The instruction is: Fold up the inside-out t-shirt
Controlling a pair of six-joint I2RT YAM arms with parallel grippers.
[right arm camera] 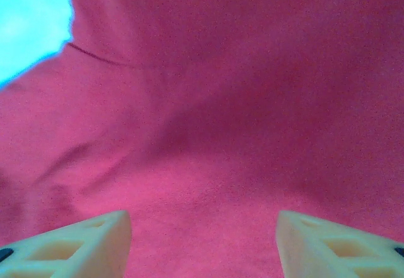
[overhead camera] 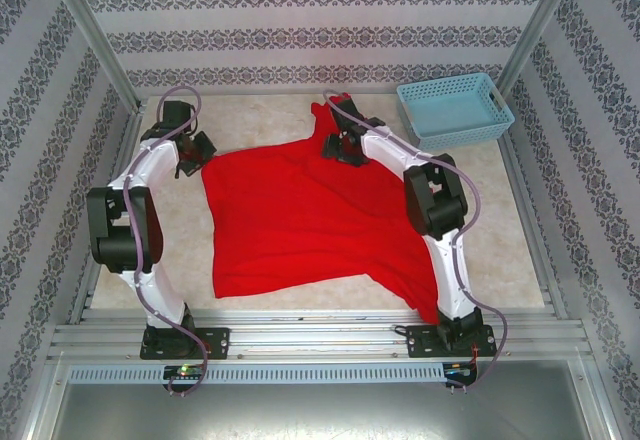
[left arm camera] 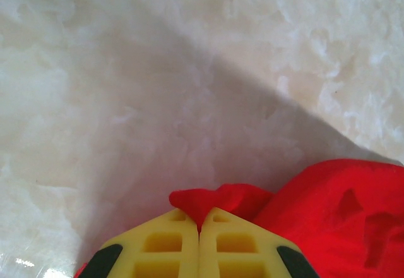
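red t-shirt (overhead camera: 300, 225) lying open on the table (overhead camera: 260, 120), left of the blue basket (overhead camera: 455, 110) and nearer the arm bases.
the left gripper (left arm camera: 199, 224), well to the left of the basket, has its yellow fingers (left arm camera: 164, 243) pressed together, pinching a small fold of the shirt's edge at their tips. the right gripper (right arm camera: 202, 227), just left of the basket, is spread wide with red cloth close in front of it and nothing caught between its tips; a bit of shirt sticks out behind it, toward the back wall.
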